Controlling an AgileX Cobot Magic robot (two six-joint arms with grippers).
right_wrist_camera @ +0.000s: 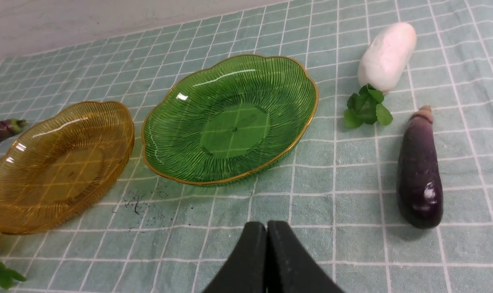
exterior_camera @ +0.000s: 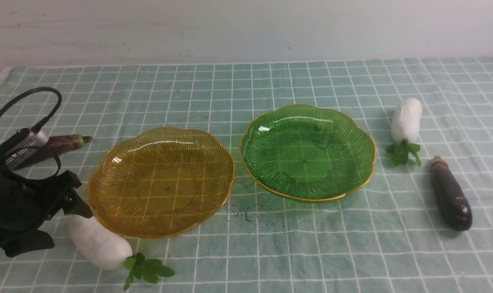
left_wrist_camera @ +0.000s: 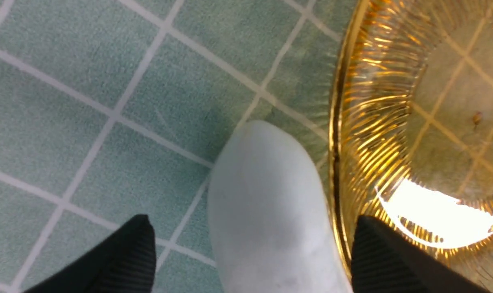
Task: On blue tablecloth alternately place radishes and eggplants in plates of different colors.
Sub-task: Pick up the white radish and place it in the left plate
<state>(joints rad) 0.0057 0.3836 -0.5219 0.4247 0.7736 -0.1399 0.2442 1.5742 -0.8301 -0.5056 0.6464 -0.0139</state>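
Observation:
On the blue tablecloth [exterior_camera: 270,81] both plates are bare inside: the amber-yellow plate [exterior_camera: 161,183] left of centre, the green plate [exterior_camera: 307,154] right of it. A white radish [exterior_camera: 99,244] lies at the amber plate's near left rim. My left gripper [exterior_camera: 67,228] is open, one finger on each side of this radish [left_wrist_camera: 266,211] with gaps showing. Behind that arm lies an eggplant [exterior_camera: 63,143] with a green cap. At the right lie the other radish [exterior_camera: 407,118] and a brown-capped eggplant [exterior_camera: 450,195]. My right gripper [right_wrist_camera: 266,232] is shut on nothing, held high, well in front of the green plate [right_wrist_camera: 230,122].
Small dark specks [exterior_camera: 246,213] mark the cloth in front of the gap between the two plates. A pale wall [exterior_camera: 246,28] runs along the far edge of the cloth. The left arm's cable [exterior_camera: 26,97] loops above the left eggplant.

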